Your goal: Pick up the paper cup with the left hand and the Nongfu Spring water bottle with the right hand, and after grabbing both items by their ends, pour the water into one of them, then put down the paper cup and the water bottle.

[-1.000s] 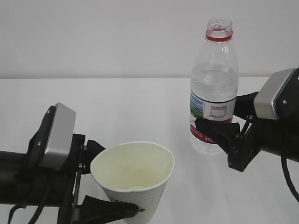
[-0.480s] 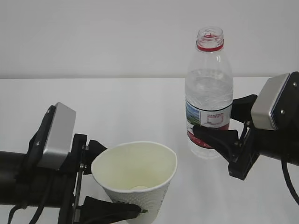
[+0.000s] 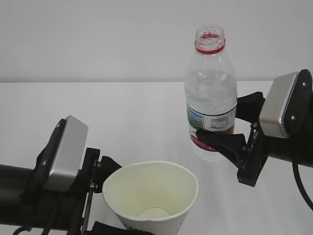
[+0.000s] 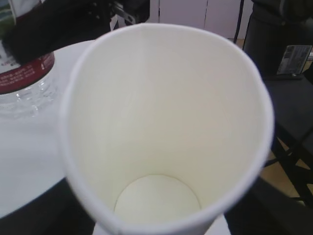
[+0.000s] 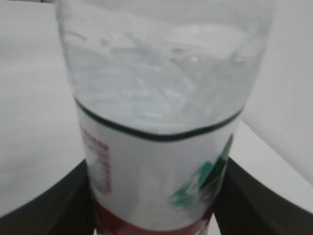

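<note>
My left gripper (image 3: 131, 201) is shut on the white paper cup (image 3: 152, 195), holding it upright at the lower middle of the exterior view. The left wrist view looks straight into the paper cup (image 4: 161, 112), whose pale bottom is bare, and my left gripper (image 4: 159, 218) shows only as dark fingers (image 4: 36, 210) beside it. My right gripper (image 3: 218, 118) is shut on the label of the Nongfu Spring water bottle (image 3: 211, 93), which is upright, uncapped and lifted, up and to the right of the cup. The bottle (image 5: 156, 147) holds clear water (image 5: 161, 83), and my right gripper (image 5: 154, 218) clamps it from both sides.
The white table (image 3: 132, 112) runs back to a plain white wall (image 3: 98, 39). In the left wrist view the table's edge (image 4: 29, 200) falls off below the cup, with dark furniture (image 4: 288, 103) on the floor to the right.
The right gripper has carried the bottle left and slightly up, toward the cup. The left gripper has shifted the cup right and lower in the view.
</note>
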You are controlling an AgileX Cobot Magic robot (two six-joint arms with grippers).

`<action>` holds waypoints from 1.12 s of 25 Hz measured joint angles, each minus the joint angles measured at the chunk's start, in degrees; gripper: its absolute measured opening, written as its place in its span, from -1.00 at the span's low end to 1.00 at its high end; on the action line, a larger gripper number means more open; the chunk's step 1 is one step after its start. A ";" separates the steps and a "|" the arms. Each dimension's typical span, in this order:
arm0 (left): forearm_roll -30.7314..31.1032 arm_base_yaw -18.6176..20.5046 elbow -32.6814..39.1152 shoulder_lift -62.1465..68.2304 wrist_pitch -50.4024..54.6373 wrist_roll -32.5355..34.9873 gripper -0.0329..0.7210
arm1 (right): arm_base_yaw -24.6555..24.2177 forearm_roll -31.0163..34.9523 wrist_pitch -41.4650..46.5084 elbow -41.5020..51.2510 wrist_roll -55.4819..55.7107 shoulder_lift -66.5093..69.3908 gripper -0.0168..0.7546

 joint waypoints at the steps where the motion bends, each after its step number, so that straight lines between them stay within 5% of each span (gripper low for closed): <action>1: -0.11 0.01 0.00 0.00 0.27 0.00 0.49 | 0.00 -0.40 -0.15 -0.25 0.00 0.00 0.30; 18: -4.45 0.01 0.00 0.00 0.71 0.19 0.49 | 0.00 -3.81 0.57 -3.43 -9.60 0.00 0.30; 28: -6.20 0.01 0.00 0.00 0.04 2.24 0.49 | 0.00 0.09 2.07 -3.43 -20.07 0.00 0.30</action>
